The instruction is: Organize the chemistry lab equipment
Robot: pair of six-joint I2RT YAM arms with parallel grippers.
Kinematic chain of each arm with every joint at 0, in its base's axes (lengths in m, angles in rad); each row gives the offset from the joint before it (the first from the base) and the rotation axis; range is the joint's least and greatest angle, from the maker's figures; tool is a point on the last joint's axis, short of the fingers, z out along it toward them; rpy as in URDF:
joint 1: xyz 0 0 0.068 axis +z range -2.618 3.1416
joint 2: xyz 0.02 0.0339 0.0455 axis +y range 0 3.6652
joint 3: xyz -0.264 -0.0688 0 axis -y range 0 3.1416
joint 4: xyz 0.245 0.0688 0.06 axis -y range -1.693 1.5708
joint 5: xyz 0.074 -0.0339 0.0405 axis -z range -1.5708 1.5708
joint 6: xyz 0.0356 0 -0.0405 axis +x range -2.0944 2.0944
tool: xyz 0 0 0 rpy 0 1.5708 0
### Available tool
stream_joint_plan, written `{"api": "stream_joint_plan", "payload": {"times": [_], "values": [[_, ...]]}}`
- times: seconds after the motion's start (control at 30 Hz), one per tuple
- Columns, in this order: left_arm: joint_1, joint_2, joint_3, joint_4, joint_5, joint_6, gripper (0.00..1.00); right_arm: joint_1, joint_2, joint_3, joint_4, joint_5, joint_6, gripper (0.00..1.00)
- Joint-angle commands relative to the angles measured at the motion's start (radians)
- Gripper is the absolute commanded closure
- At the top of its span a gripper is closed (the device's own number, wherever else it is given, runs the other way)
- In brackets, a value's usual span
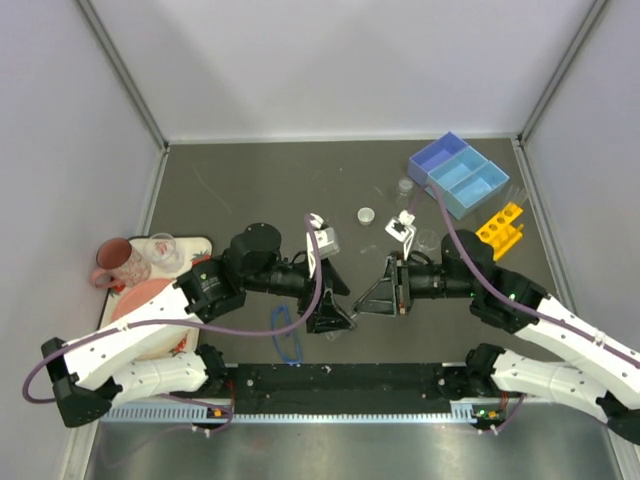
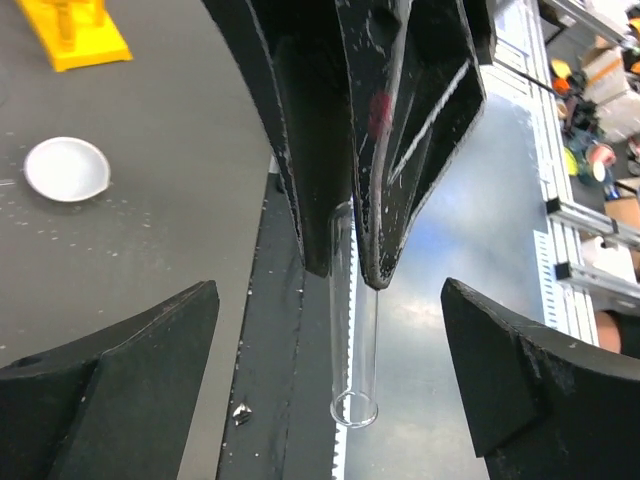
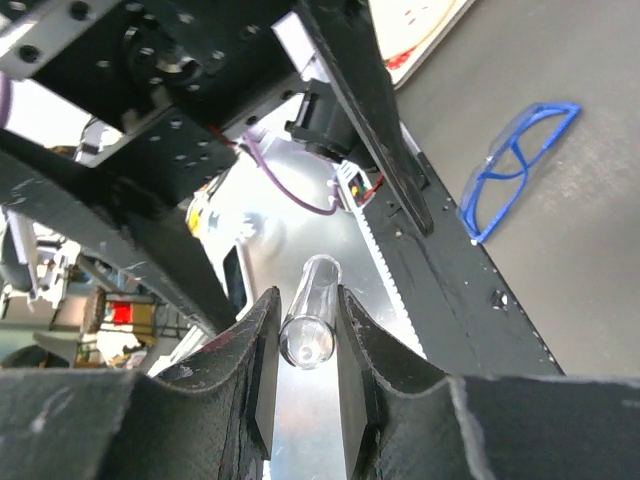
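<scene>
Thin clear tube [image 3: 308, 322] pinched in right hand [image 3: 305, 312]; left hand [image 2: 330, 300] spread wide around it (gaps both sides).

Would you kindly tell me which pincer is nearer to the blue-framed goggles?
Left. The left pincer hangs just beside the goggles, on their side toward the table's middle. The right pincer, clamped on a thin tube, sits farther off, beyond the left one.
</scene>
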State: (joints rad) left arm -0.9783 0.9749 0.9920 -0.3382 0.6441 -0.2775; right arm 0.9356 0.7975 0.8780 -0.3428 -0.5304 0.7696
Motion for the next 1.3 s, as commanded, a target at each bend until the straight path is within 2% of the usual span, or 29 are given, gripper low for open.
{"api": "stream_joint_plan", "payload": {"times": [0.0,0.07,0.13,0.23,0.4,0.5,0.57,0.73,0.87,1.07,1.27], "values": [[0.004,0.024,0.088,-0.079,-0.125,0.061,0.01,0.012,0.014,0.09,-0.098,0.143,-0.062,0.81],[0.004,0.036,0.114,-0.132,-0.193,0.073,0.01,0.015,0.022,0.131,-0.155,0.22,-0.097,0.81],[0.004,0.039,0.128,-0.159,-0.253,0.08,0.01,0.012,0.032,0.163,-0.257,0.375,-0.116,0.81],[0.004,0.035,0.149,-0.222,-0.414,0.077,0.01,-0.009,0.064,0.242,-0.404,0.602,-0.158,0.81],[0.004,-0.004,0.139,-0.297,-0.605,0.064,0.01,-0.159,0.1,0.355,-0.519,0.841,-0.239,0.8],[0.004,-0.045,0.091,-0.305,-0.635,0.058,0.01,-0.263,0.13,0.423,-0.567,0.995,-0.291,0.79],[0.004,-0.065,0.054,-0.303,-0.675,0.055,0.01,-0.335,0.144,0.464,-0.579,1.044,-0.332,0.78],[0.004,-0.116,0.007,-0.308,-0.679,0.038,0.01,-0.597,0.198,0.521,-0.581,1.086,-0.412,0.79],[0.004,-0.16,-0.033,-0.305,-0.672,0.015,0.01,-0.73,0.235,0.561,-0.581,1.107,-0.429,0.79],[0.004,-0.226,-0.075,-0.305,-0.652,-0.003,0.01,-1.0,0.316,0.541,-0.564,0.969,-0.371,0.8],[0.004,-0.271,-0.13,-0.295,-0.629,-0.005,0.01,-1.087,0.367,0.495,-0.51,0.987,-0.317,0.81]]}}
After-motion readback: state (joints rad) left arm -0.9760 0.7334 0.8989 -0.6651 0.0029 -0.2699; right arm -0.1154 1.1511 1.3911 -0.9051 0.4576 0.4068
